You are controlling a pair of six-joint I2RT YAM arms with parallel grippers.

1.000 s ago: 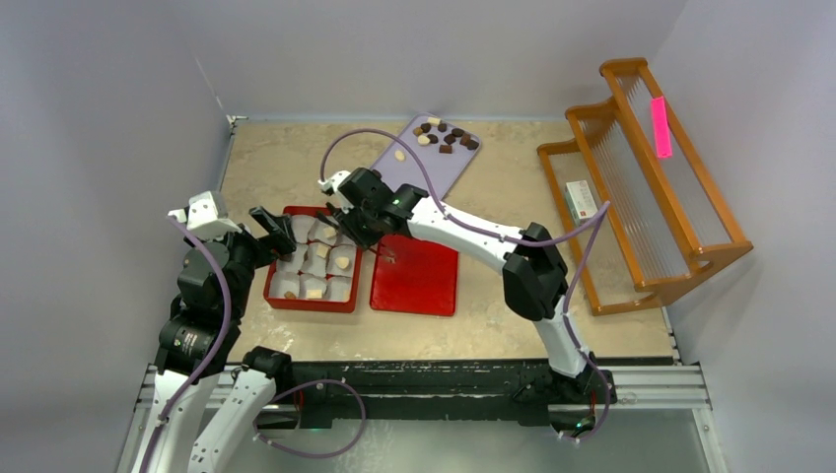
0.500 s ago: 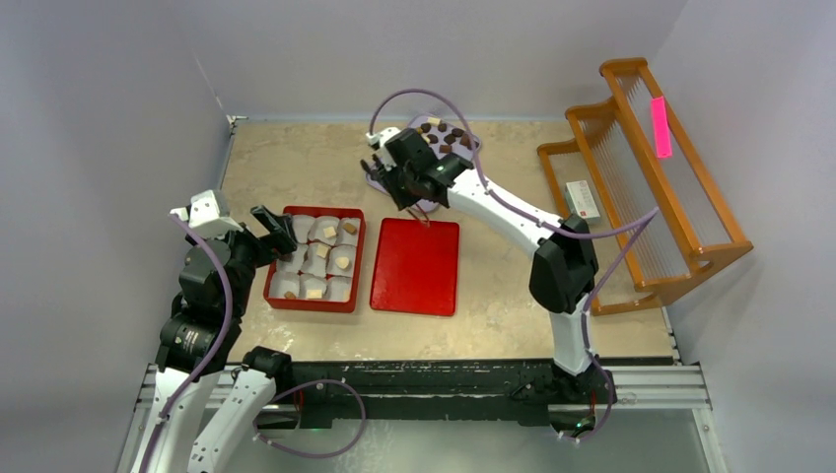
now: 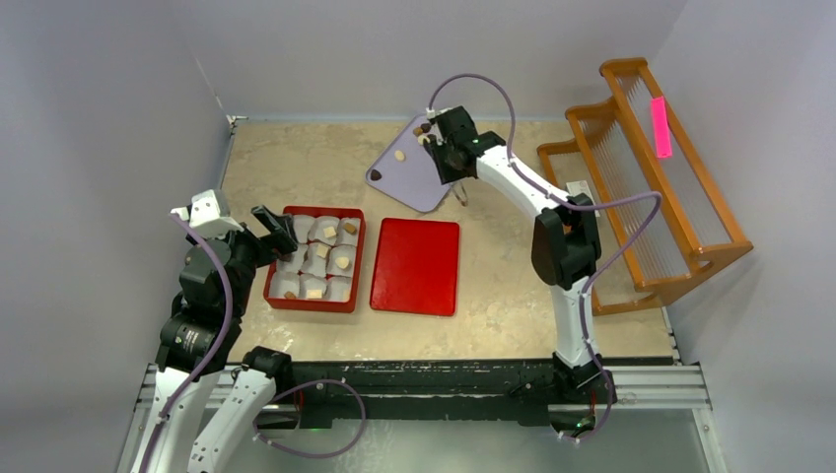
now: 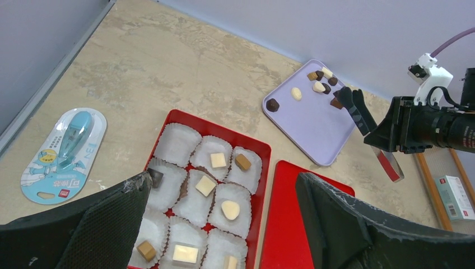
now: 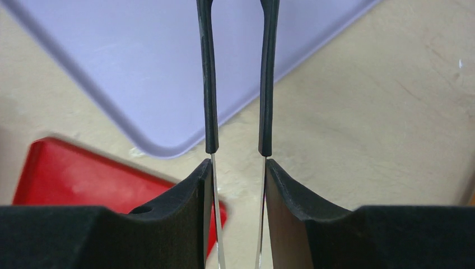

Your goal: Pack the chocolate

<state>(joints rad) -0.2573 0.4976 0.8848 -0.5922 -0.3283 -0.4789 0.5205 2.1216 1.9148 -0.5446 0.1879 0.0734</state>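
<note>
The chocolate lies in two places. Loose pieces (image 4: 322,81) sit at the far end of a purple tray (image 3: 419,172), with a cream oval (image 3: 399,155) and a dark piece (image 4: 272,104) apart from them. Others rest in white paper cups in the red box (image 3: 271,281), such as a cream square (image 4: 218,160). My right gripper (image 3: 449,156) (image 5: 238,168) hovers over the tray, shut on black-tipped tongs (image 5: 210,84) (image 4: 353,103), whose tips point at the loose pieces with nothing visible between them. My left gripper (image 3: 276,232) (image 4: 223,185) stands open at the box's left end.
The red lid (image 3: 415,266) lies flat to the right of the box. A wooden rack (image 3: 651,187) holding a small carton (image 3: 582,200) fills the right side. A blue correction-tape pack (image 4: 63,147) lies left of the box. Grey walls close in the back and sides.
My right arm has swung with the tongs from over the red box, back and to the right, to the purple tray. The left arm has stayed still.
</note>
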